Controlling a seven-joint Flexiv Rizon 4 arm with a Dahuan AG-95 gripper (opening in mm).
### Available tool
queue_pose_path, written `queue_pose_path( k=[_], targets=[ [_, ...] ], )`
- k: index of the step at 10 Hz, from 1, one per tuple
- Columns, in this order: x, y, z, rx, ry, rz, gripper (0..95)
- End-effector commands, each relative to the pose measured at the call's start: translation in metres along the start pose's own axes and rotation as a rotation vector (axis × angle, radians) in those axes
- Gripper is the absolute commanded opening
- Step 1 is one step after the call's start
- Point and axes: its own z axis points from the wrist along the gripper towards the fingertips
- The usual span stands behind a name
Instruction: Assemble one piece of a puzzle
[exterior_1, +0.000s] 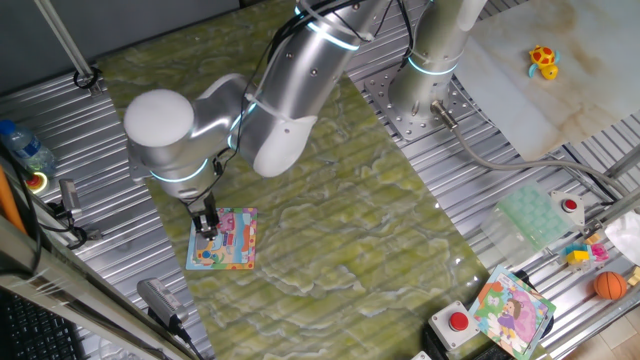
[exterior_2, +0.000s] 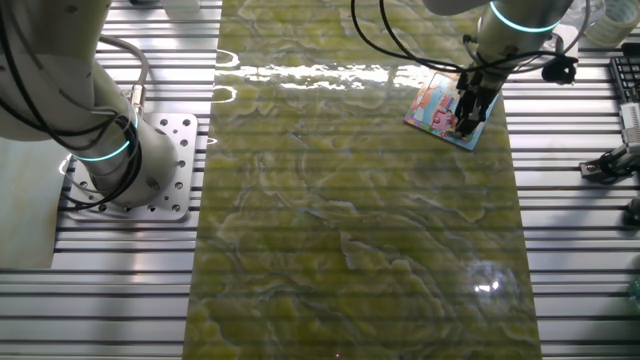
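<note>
Worktop (exterior_1: 330, 240): your green marbled mat covers the middle, and everything here is placed relative to the puzzle on it.
Arm (exterior_1: 290, 90): it reaches from its base plate across the mat and bends down over the puzzle's upper edge.
Puzzle (exterior_1: 232, 250): flat on the mat near its edge, light-blue border, orange, pink and yellow picture; in the other fixed view (exterior_2: 432, 105) it sits at the mat's far right corner.
Second board (exterior_1: 512, 310): purple-and-green picture, well apart from the puzzle, off the mat on the metal slats.
Gripper (exterior_1: 207, 226): you're right down at the puzzle's top-left part; seen from the other side (exterior_2: 467, 118) the fingers stand over the board's surface.
Jaws: I cannot tell whether they are apart or together, too small and dark here.
Piece: you can't pick it out; if it is at the fingertips, it is hidden against the puzzle.
</note>
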Motion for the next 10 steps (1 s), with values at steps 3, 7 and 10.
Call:
queue_pose_path(
  k=[3,7,10],
  targets=[
    [-0.0004,0.0002,0.0003,0.002,-0.006,-0.024,19.0],
    [-0.0001,0.0006,-0.0004,0.005,0.002,0.009,19.0],
    [0.0033,0.0048,-0.0025,0.013,0.018,0.009,0.0]
  ],
)
